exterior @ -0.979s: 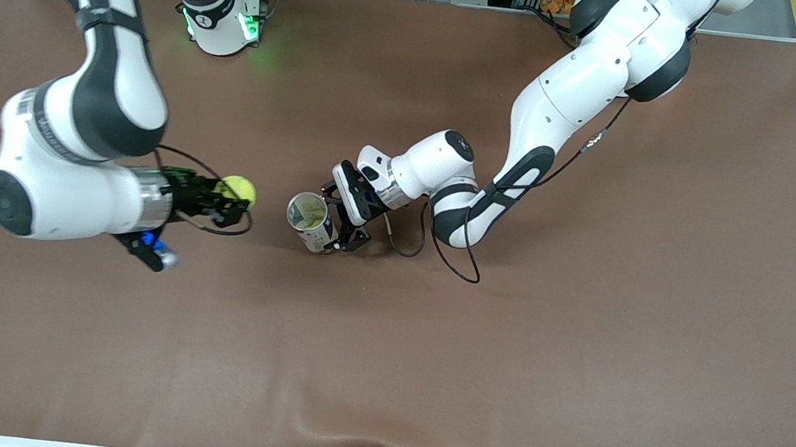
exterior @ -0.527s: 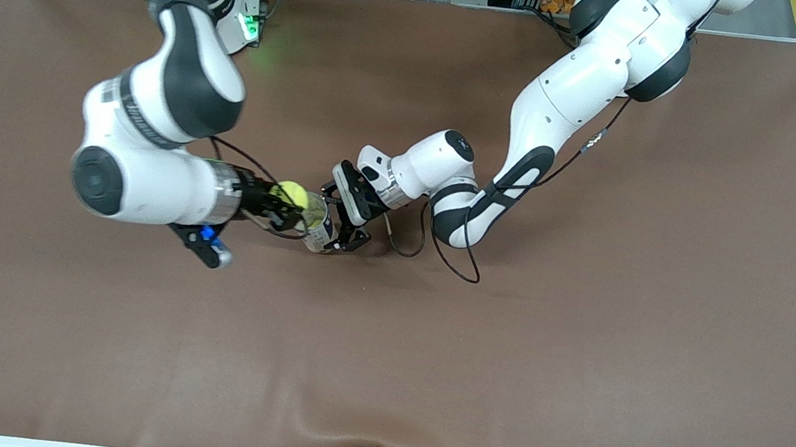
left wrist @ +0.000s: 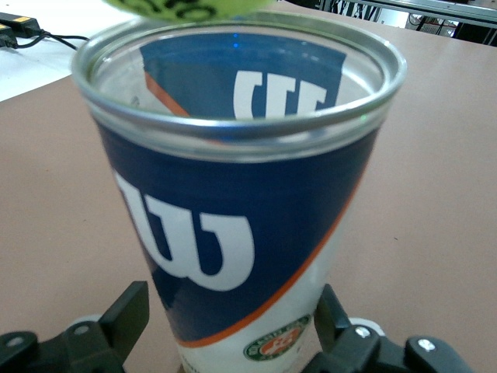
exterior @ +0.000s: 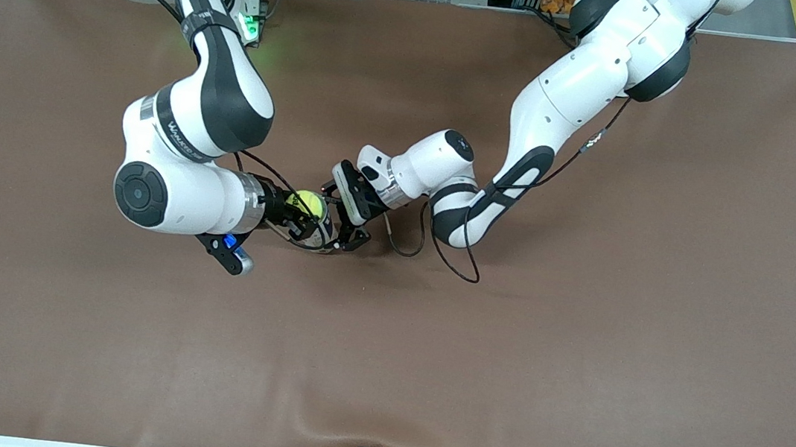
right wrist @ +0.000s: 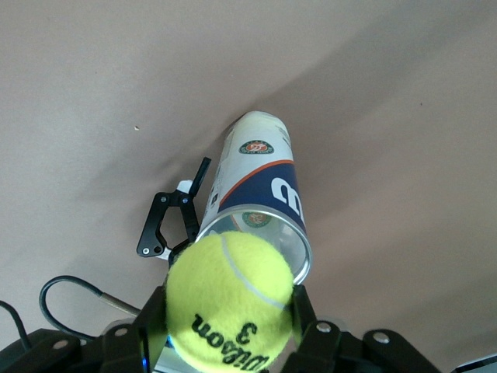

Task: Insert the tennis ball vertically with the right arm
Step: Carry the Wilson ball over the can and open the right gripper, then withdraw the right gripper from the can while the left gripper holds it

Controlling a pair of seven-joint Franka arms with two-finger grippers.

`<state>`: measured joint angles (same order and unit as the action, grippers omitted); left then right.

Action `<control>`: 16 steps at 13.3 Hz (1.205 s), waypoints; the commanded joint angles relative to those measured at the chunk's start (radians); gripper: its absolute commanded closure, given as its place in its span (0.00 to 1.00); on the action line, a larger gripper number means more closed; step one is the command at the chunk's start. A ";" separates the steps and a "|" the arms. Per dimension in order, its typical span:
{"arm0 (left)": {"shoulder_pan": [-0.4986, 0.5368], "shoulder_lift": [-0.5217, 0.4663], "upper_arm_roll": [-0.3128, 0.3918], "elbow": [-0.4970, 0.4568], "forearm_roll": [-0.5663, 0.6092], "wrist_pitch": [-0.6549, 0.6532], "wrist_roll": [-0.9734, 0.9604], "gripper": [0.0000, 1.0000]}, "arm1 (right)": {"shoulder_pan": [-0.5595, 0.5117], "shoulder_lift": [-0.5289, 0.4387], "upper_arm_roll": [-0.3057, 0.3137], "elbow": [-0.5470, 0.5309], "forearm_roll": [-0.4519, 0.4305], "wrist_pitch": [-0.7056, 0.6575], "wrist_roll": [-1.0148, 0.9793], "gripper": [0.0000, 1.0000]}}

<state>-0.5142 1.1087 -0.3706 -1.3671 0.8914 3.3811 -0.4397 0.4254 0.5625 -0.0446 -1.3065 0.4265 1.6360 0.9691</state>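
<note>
Tennis ball sits pinched between the fingers of my right gripper, directly above the open mouth of the can near the middle of the table. In the front view the ball and the gripper cover nearly all of the can; I see only a sliver of its wall. The right wrist view shows the ball with a printed "3", overlapping the can's metal rim, though I cannot tell whether it touches the rim. Its lower edge is cut off there.

My left gripper holds the can low on its body, fingers spread wide around the wall. In the left wrist view only the finger bases show at each side of the can, and just a scrap of the ball shows above the rim.

The can stands upright on the table. Brown tabletop lies bare all around the two grippers, with wide room toward the front camera and toward both ends.
</note>
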 commanded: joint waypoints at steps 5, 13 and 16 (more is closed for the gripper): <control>-0.001 0.007 0.005 0.011 0.015 0.018 -0.001 0.06 | -0.016 -0.021 0.002 0.010 -0.003 -0.024 0.003 0.00; 0.000 0.003 0.019 0.005 0.017 0.017 -0.002 0.00 | -0.230 -0.012 -0.018 0.130 -0.011 -0.050 -0.321 0.00; 0.006 -0.006 0.027 -0.038 0.017 0.017 -0.004 0.00 | -0.329 -0.013 -0.020 0.130 -0.061 -0.051 -0.536 0.00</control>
<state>-0.5136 1.1086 -0.3543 -1.3774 0.8914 3.3811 -0.4396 0.1405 0.5495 -0.0818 -1.1871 0.4106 1.5885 0.5207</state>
